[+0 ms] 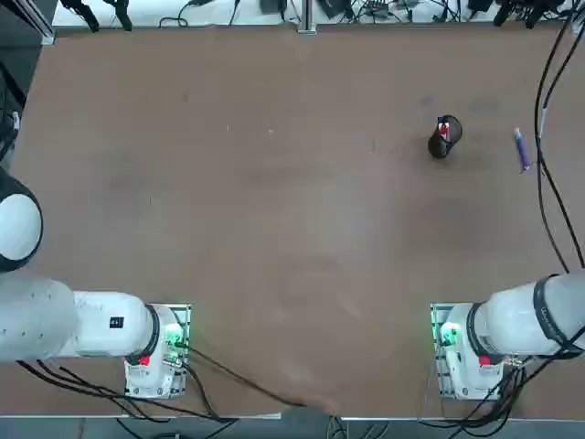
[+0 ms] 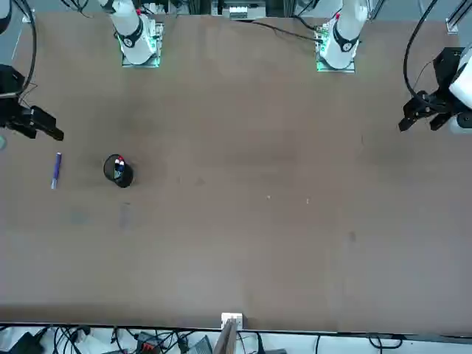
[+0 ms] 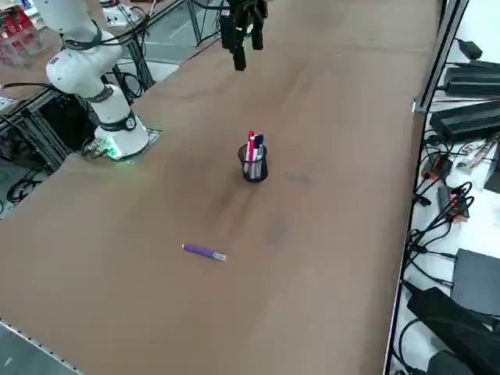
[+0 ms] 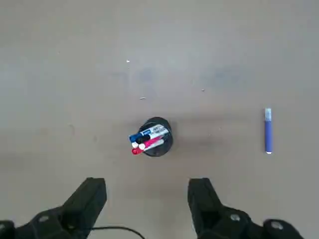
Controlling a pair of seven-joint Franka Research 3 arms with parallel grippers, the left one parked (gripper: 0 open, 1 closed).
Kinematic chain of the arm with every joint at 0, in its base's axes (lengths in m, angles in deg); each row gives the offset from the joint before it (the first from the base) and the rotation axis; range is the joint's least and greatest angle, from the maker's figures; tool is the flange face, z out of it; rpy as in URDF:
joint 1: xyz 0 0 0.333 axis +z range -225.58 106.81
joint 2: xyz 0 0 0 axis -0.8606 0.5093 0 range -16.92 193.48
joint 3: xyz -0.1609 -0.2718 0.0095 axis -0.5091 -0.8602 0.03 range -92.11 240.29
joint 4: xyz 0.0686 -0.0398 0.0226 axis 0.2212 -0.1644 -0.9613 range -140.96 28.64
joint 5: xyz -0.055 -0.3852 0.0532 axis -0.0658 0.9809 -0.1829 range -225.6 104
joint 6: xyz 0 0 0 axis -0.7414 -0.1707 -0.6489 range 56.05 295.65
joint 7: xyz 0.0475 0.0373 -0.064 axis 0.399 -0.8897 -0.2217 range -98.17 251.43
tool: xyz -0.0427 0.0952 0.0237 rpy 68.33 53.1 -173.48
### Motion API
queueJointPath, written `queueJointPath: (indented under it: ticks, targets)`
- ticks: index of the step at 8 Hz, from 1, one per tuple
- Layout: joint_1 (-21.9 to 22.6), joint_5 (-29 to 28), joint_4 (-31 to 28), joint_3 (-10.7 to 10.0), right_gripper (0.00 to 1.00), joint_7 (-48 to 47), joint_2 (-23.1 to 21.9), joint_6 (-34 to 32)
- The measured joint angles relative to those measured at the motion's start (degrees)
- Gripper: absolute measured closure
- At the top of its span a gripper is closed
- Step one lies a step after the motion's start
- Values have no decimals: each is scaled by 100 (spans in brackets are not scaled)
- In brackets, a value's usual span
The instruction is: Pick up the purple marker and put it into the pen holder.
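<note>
The purple marker [image 1: 521, 149] lies flat on the table near its right edge, seen too in the front view [image 2: 55, 169], the side view [image 3: 204, 251] and the wrist view [image 4: 268, 132]. The pen holder [image 1: 444, 137], a small black cup with red, blue and white pens in it, stands upright about a hand's width from the marker [image 2: 118, 171] [image 3: 253, 164] [image 4: 153, 137]. My right gripper [image 4: 147, 191] hangs open and empty high above the table, short of both things [image 2: 44, 131] [image 3: 247, 51]. It is partly outside the top view.
Black cables [image 1: 547, 137] run along the table's right edge close to the marker. Power bricks and cords [image 3: 469, 78] lie beyond the table's far edge. The right arm's base [image 1: 466, 352] stands at the near edge.
</note>
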Motion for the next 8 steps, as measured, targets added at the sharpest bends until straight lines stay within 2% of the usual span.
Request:
queueJointPath:
  ticks: [5, 8]
  targets:
    - [45, 32, 0, 13, 0, 19, 12, -52]
    - [35, 65, 1, -23, 0, 20, 27, -744]
